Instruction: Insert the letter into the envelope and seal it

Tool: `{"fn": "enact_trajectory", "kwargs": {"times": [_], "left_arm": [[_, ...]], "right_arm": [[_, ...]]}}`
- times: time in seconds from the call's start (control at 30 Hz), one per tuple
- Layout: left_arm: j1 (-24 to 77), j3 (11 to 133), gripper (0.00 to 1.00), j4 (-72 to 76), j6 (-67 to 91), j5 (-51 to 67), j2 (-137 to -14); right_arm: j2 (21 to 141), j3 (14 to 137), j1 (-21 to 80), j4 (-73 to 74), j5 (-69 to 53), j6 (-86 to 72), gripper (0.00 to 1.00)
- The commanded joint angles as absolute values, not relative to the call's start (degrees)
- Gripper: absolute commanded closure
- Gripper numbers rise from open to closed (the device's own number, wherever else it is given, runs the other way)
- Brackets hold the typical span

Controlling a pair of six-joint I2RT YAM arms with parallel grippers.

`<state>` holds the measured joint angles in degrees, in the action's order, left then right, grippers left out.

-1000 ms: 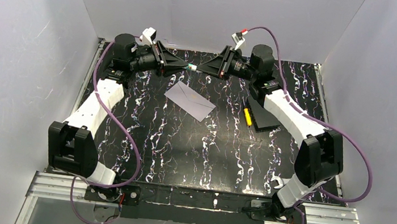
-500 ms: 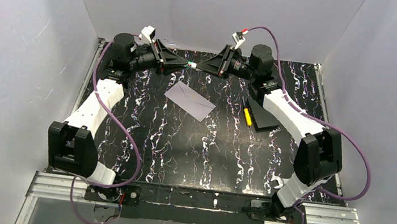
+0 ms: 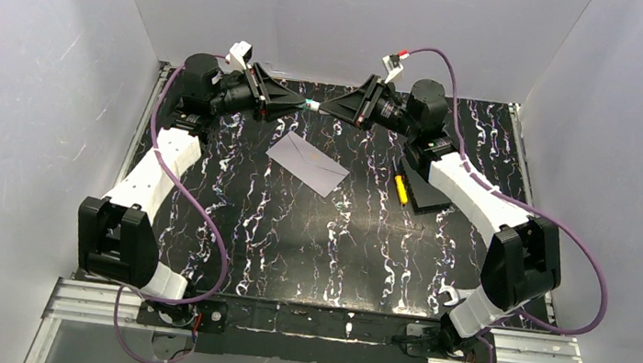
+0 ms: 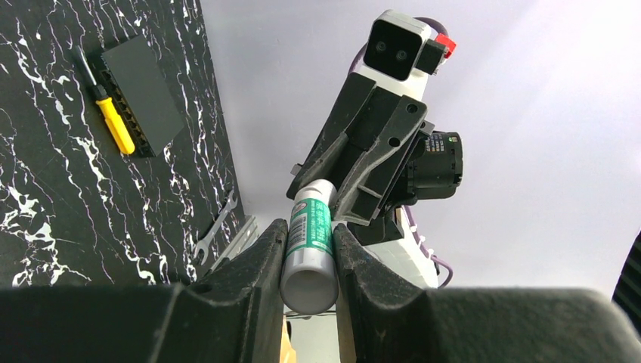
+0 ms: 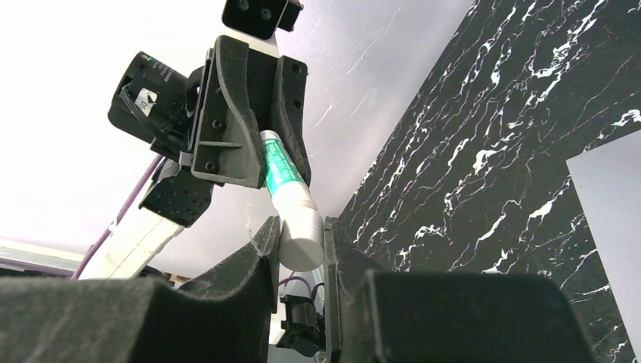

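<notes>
The pale lavender envelope (image 3: pixel 308 163) lies flat on the black marbled table (image 3: pixel 292 243), just nearer than both grippers; its corner shows in the right wrist view (image 5: pixel 608 204). The cream-tan letter is not in view. My left gripper (image 3: pixel 300 103) and right gripper (image 3: pixel 320 107) meet tip to tip above the far middle of the table. Both are shut on one white-and-green glue stick (image 3: pixel 310 105). The left gripper (image 4: pixel 310 231) grips the stick's green-labelled body (image 4: pixel 311 219). The right gripper (image 5: pixel 299 227) grips its plain white end (image 5: pixel 301 242).
A small black box (image 3: pixel 428 187) lies right of the envelope with a yellow-handled screwdriver (image 3: pixel 401 189) beside it. A wrench (image 3: pixel 452 297) lies by the right arm's base. Pale walls close in the table on three sides.
The right arm's elbow has shifted slightly to the right and nearer. Both grippers stay shut on the glue stick at nearly the same spot. The envelope has not moved.
</notes>
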<state>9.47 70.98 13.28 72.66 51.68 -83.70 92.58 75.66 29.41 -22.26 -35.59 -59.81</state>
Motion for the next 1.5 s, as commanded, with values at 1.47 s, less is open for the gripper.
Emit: {"fn": "enact_trajectory", "kwargs": {"times": [1.47], "left_arm": [[11.3, 71.7, 1.00, 26.3, 86.8, 56.6, -83.9]], "right_arm": [[96.8, 78.1, 30.4, -38.9, -38.5, -68.4, 0.86]]}}
